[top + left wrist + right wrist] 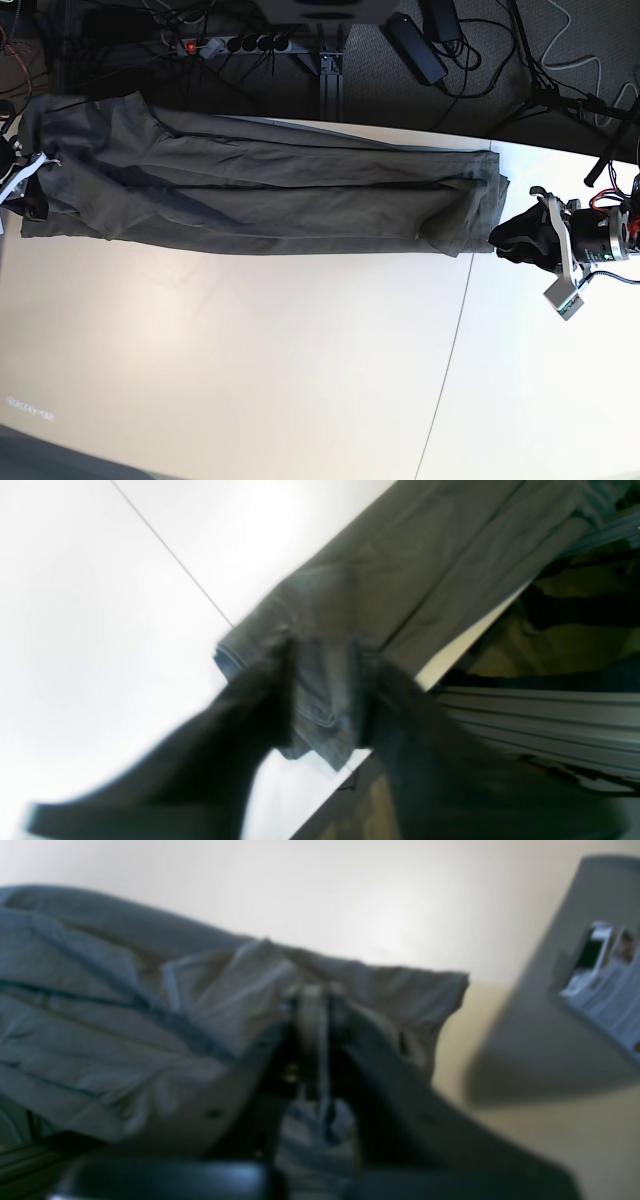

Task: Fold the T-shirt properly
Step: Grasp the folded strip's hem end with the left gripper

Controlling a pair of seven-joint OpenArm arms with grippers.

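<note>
Nearest the base camera lies the bare white table (250, 370), crossed by a thin dark seam line (452, 340) that runs from the near edge up toward the far side. Beyond that open stretch, the dark olive-grey, wrinkled cotton T-shirt (270, 195) is stretched into a long folded band along the far part of the table, lengthwise creases running through it.

At the end of the T-shirt on the seam line's side, the left gripper (500, 238) hovers well above the cloth's edge. In the left wrist view its two dark fingers (260, 700) are above a hemmed corner of the T-shirt (320, 700); the cloth lies on the table below them, and they stand slightly apart.

At the T-shirt's other end, well away from the seam line, the right gripper (30, 185) is mostly out of the base view. The right wrist view shows it (312, 1005) nearly closed above the T-shirt (125, 1005), no fabric between the tips.

Past the T-shirt, off the table's far edge, a black power strip with a red light (235, 44) and loose dark cables (470, 60) lie on the dark floor.
</note>
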